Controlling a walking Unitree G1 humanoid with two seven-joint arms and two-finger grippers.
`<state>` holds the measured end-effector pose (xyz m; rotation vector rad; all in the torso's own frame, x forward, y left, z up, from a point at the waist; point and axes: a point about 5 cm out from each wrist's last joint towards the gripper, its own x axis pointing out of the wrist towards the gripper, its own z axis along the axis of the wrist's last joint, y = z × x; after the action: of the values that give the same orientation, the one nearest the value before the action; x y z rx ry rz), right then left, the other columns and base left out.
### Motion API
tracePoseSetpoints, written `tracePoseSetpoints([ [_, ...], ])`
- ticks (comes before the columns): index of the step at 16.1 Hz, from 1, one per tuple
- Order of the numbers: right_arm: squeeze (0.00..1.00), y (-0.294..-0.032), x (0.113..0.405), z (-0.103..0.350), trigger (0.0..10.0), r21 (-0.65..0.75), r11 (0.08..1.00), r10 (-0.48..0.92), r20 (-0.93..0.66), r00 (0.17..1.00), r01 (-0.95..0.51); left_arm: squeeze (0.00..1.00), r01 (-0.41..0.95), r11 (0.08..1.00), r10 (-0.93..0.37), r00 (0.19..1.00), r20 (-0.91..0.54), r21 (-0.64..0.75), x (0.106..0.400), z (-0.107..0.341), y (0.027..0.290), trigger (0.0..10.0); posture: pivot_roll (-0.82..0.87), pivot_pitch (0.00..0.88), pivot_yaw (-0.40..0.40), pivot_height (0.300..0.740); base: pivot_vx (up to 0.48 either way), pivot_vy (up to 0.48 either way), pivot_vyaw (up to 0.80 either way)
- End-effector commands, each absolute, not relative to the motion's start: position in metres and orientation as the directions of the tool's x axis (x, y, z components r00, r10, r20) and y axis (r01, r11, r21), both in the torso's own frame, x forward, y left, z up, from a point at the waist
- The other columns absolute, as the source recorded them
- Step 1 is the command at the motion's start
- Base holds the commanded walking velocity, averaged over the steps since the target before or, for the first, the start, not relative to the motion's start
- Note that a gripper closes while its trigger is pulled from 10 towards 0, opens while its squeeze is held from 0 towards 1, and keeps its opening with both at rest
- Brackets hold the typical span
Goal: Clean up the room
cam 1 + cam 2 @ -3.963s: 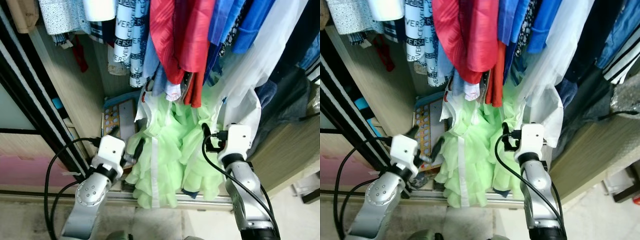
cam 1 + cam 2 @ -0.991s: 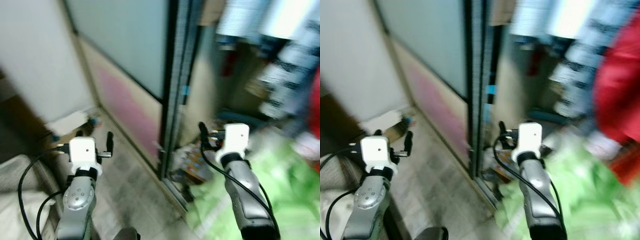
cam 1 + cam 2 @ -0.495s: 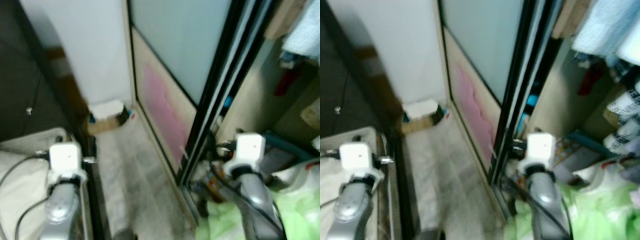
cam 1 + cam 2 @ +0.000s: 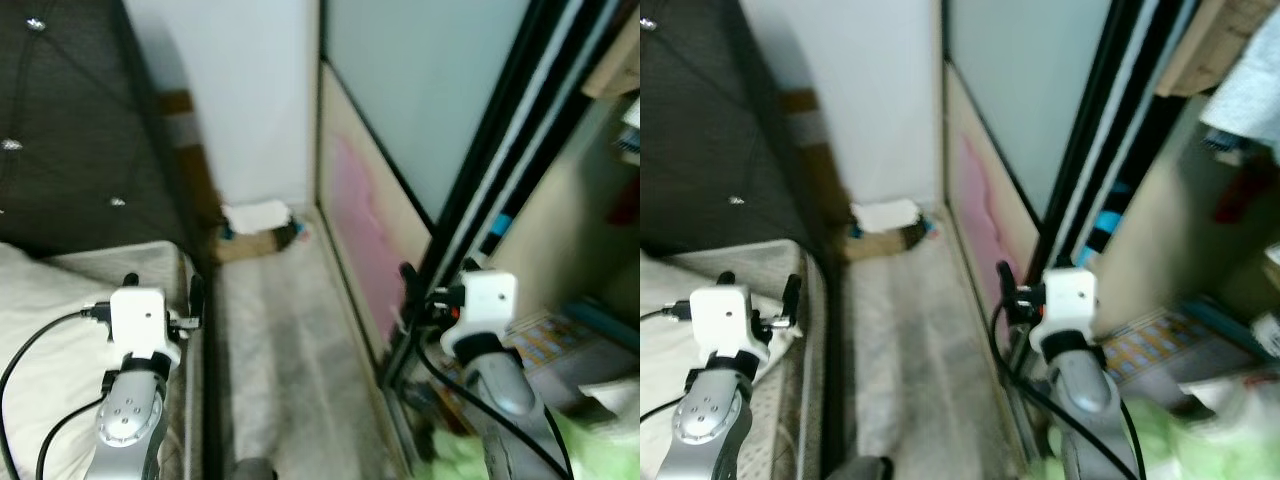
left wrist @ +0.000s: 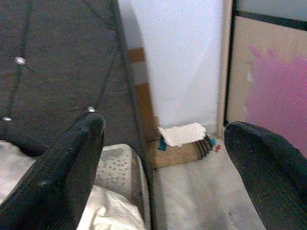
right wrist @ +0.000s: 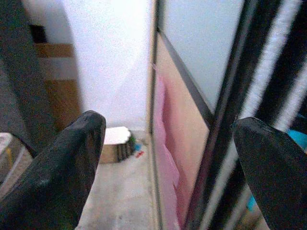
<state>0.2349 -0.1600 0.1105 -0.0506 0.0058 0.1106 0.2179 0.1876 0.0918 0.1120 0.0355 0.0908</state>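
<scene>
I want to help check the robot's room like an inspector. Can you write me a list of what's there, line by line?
Surface: pale grey tiled floor, a narrow strip between bed and wardrobe.
Job's things: small flat cardboard box with white paper on top, on the floor against the white wall.
Clutter: colourful printed sheet and pale green fabric on the wardrobe floor.
Grippers: left claw open, empty, above the bed edge; right claw open, empty, beside the black sliding door frame.
Cables: black cables loop along both arms.
Surroundings: dark tufted headboard, cream bedding, frosted glass sliding door with pink lower panel.
</scene>
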Motion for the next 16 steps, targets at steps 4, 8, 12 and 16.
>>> tracePoseSetpoints([
  [4,0.0,-0.163,0.24,0.109,10.0,-0.047,0.994,0.103,-0.015,0.995,-0.103,0.0,-0.072,0.991,0.077,0.996,-0.037,0.11,0.22,0.093,0.185,10.0,0.07,0.0,-0.012,0.74,0.0,0.0,0.8],
  [8,0.0,-0.16,0.245,0.112,10.0,-0.043,0.993,0.114,0.001,0.993,-0.114,0.0,-0.04,0.996,0.042,0.999,-0.027,0.083,0.22,0.093,0.181,10.0,0.07,0.0,-0.013,0.74,0.0,0.0,0.8],
  [12,0.0,-0.16,0.247,0.111,10.0,-0.036,0.992,0.119,0.0,0.993,-0.119,0.0,-0.035,0.996,0.037,0.999,-0.028,0.081,0.222,0.092,0.181,10.0,0.07,0.0,-0.018,0.74,0.0,0.0,0.8],
  [16,0.0,-0.158,0.248,0.111,10.0,-0.032,0.991,0.129,-0.002,0.992,-0.129,0.0,-0.049,0.997,0.05,0.999,-0.018,0.066,0.224,0.094,0.182,10.0,0.07,0.0,-0.022,0.74,0.0,0.0,0.8],
])
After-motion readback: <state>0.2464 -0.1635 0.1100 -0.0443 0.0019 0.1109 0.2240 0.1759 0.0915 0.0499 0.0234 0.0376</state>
